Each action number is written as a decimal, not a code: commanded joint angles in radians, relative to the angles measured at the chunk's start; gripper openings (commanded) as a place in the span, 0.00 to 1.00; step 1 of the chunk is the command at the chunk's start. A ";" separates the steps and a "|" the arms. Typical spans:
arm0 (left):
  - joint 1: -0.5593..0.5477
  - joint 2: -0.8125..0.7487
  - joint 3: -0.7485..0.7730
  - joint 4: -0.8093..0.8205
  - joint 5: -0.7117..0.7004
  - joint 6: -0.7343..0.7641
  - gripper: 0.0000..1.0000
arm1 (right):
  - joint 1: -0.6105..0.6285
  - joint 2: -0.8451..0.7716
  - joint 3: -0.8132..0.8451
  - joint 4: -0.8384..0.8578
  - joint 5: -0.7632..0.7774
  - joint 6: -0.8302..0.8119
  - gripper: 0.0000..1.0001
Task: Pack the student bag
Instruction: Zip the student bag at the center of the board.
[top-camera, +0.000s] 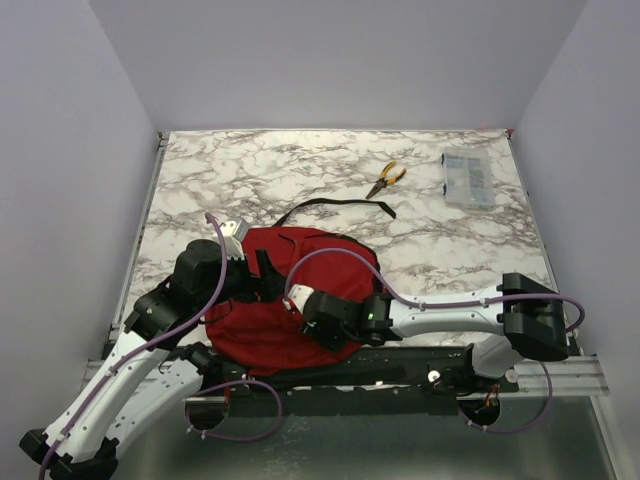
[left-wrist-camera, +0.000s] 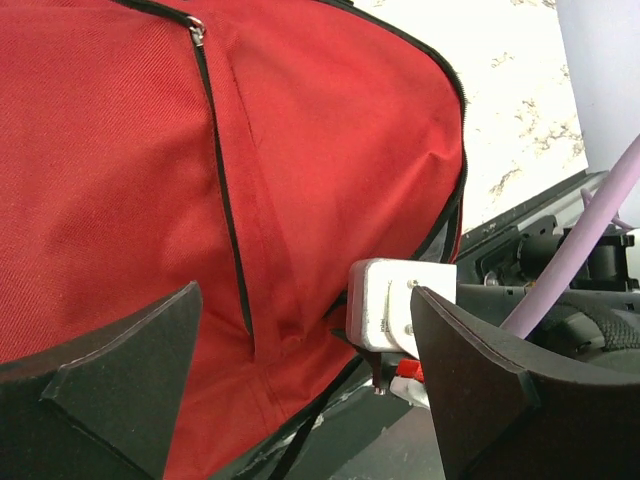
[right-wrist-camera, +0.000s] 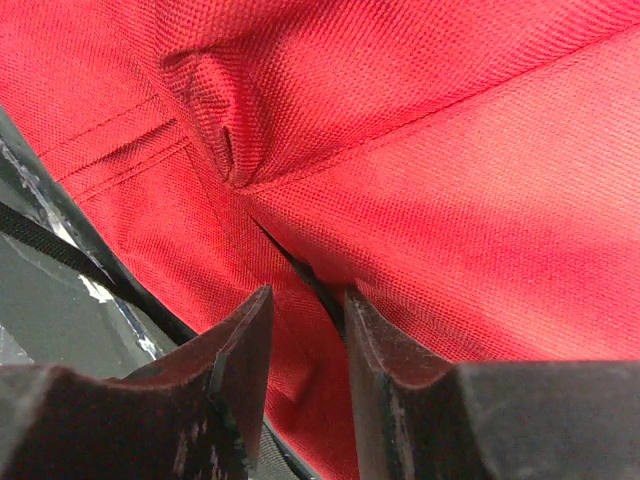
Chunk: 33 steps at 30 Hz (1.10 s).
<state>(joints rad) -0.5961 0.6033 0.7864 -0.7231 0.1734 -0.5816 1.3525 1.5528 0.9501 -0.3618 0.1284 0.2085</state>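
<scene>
— Checking my right gripper (right-wrist-camera: 308, 300) first: what do you make of it?
— Its jaws are part open around a fold of red fabric by a dark seam of the student bag (top-camera: 310, 250).
— And my left gripper (left-wrist-camera: 305, 295)?
— I see its jaws wide apart with nothing between them, and the bag's red side just beyond.
— Where does the bag lie?
— On the marble table (top-camera: 300, 170), at the near edge between my two arms. A black strap (top-camera: 335, 205) trails away behind it. Yellow-handled pliers (top-camera: 386, 178) and a clear box (top-camera: 467, 180) lie well apart, towards the back, right of centre.
</scene>
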 joint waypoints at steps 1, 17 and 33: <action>-0.002 -0.010 -0.001 -0.013 -0.011 -0.006 0.87 | 0.015 0.033 0.011 -0.018 0.055 -0.016 0.37; -0.001 -0.209 -0.155 -0.016 -0.192 -0.261 0.86 | 0.038 0.046 -0.096 0.159 0.253 -0.039 0.40; -0.001 -0.237 -0.242 0.017 -0.124 -0.477 0.81 | 0.038 -0.125 -0.112 0.146 0.311 0.131 0.00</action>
<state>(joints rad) -0.5968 0.3351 0.5652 -0.7383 -0.0040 -1.0000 1.3918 1.5227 0.8150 -0.1768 0.3511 0.2481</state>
